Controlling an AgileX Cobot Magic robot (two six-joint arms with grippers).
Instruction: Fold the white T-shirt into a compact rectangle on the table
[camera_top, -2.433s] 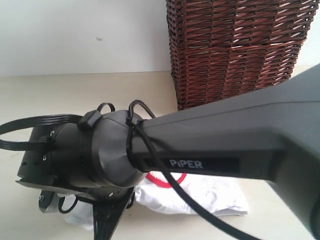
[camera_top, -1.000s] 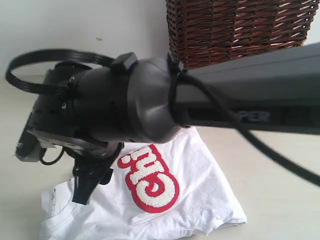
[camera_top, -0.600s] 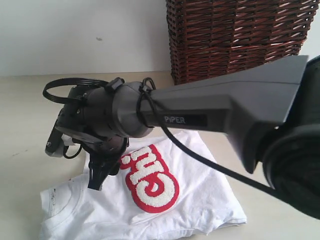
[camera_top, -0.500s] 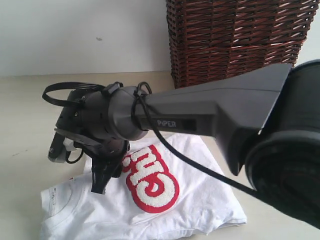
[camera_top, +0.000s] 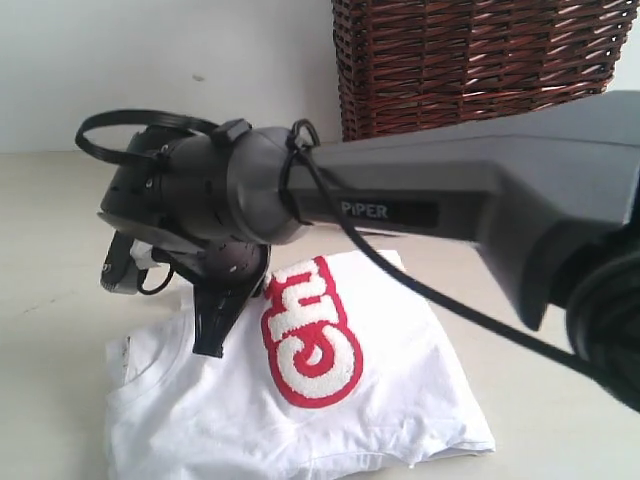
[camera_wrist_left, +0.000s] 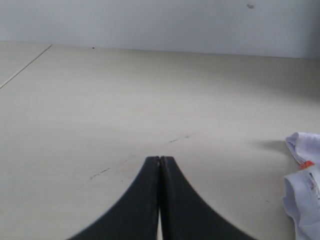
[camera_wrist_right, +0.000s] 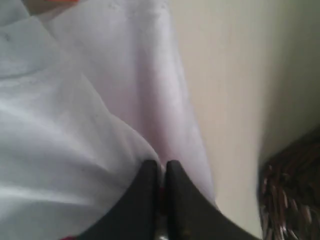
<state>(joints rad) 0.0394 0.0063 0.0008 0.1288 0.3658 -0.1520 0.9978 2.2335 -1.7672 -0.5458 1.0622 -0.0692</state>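
My right gripper (camera_top: 210, 342), smooth black tapered fingers, pinches the soft cloth of the white T-shirt (camera_top: 400, 380), lying rumpled, fuzzy red-edged lettering (camera_top: 312, 335) up, at lower centre of the exterior view on the smooth beige table (camera_top: 50, 230). My left gripper (camera_wrist_left: 160, 160) is pressed closed above bare table.

The white T-shirt (camera_top: 400, 400) under the black right claw (camera_top: 210, 345) carries white lettering (camera_top: 312, 335) outlined in thick red, just beside the claw's tip. The worktop (camera_top: 50, 220) around the claw is pale beige with a few tiny dark specks. Beyond the claw, the wicker basket (camera_top: 470, 55) shows a dark reddish-brown weave against a plain white wall (camera_top: 150, 60). The left claw (camera_wrist_left: 160, 165) is black too. The arm (camera_top: 480, 190) behind the right claw is dark grey, with "PiPER" in white.
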